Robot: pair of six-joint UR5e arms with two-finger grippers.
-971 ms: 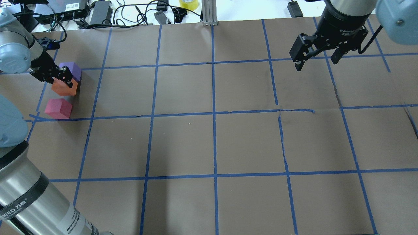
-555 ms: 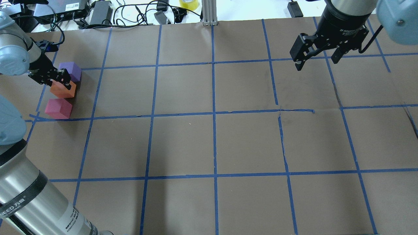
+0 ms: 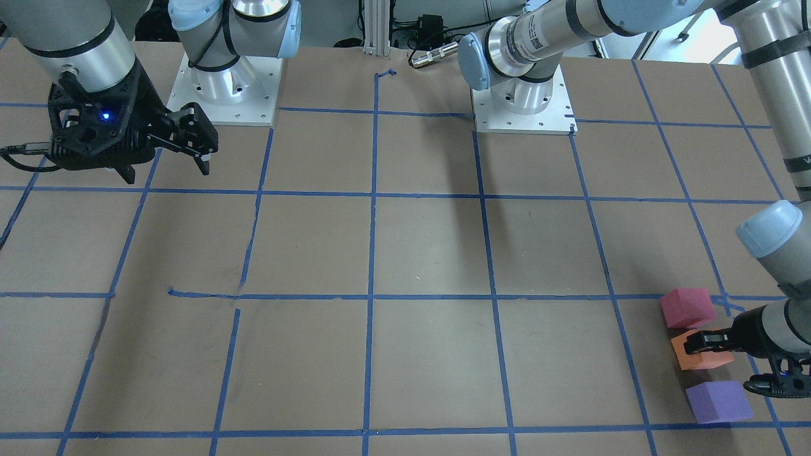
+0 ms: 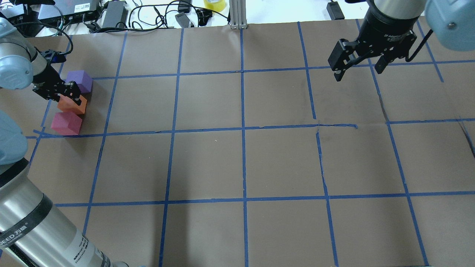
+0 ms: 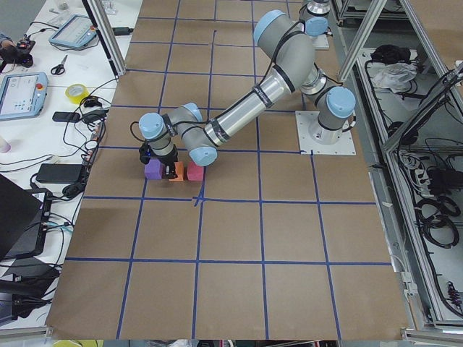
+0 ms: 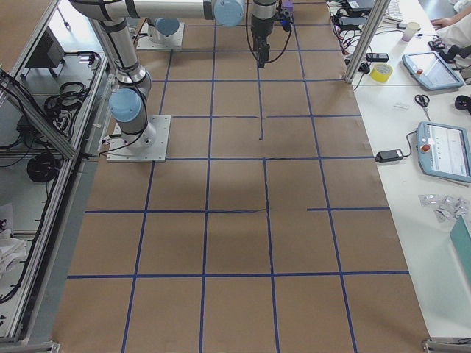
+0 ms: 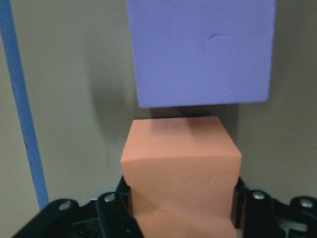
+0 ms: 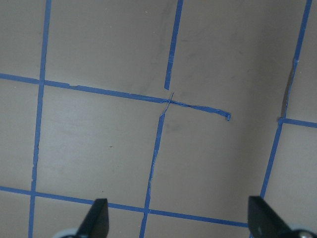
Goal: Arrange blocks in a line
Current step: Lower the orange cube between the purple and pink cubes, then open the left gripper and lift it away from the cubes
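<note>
Sitting at the far left of the overhead frame, the orange block (image 4: 73, 105) is pinched between the jaws of the left gripper (image 4: 69, 96). The purple block (image 4: 80, 80) lies just above it in the frame and the pinkish-red block (image 4: 66, 123) just below. Together the three form a short, slightly crooked column on the brown surface (image 4: 207, 163), beside a blue tape line (image 7: 22, 99).

The step in hand looks like seating the middle cube. Done well, that means squaring its faces to its neighbours and setting it flat before letting go. The jaws should then part only a little, so neither finger nudges the purple or pinkish-red cube, and the gripper should lift away straight up.

In the overhead view the gripper covers part of the orange cube. The left wrist view shows the jaws pressing on both of its sides and a thin shadowed gap to the purple cube, but leaves the pinkish-red one out of frame. The front-facing view, at its lower right, shows the pinkish-red cube's corner close to the orange one and a wider gap on the purple side. No view settles whether the orange cube rests on the surface or hangs just above it.

Well apart, at the overhead frame's upper right, the right gripper (image 4: 358, 71) hangs with jaws spread and empty. Its wrist view shows only the taped grid.
</note>
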